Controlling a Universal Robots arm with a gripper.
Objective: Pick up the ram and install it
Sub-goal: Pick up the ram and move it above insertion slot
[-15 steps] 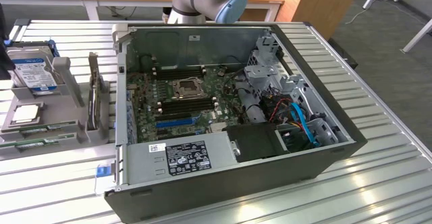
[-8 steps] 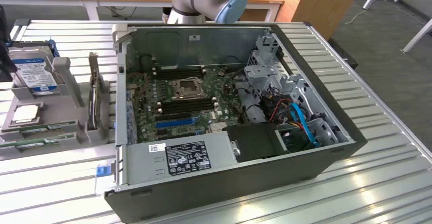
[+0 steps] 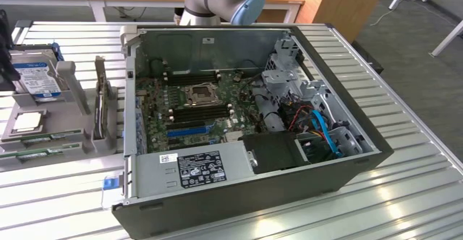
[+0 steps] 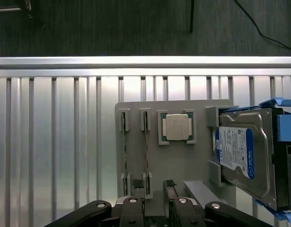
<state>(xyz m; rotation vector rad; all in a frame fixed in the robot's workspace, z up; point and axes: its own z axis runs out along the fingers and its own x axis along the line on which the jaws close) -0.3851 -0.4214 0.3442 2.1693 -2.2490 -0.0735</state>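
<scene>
I have the gripper (image 4: 154, 191) empty, jaws parted to straddle the ram (image 4: 146, 156), which stands on edge in its tray (image 4: 183, 163) slot just ahead of the fingertips, presumably so both faces can be pinched.

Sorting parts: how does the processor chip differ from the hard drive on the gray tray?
The processor chip is small, square and lies flat; the hard drive is bigger and stands tilted. The chip's top is plain metal; the drive's bears a blue label. Both sit on the gray tray.
</scene>
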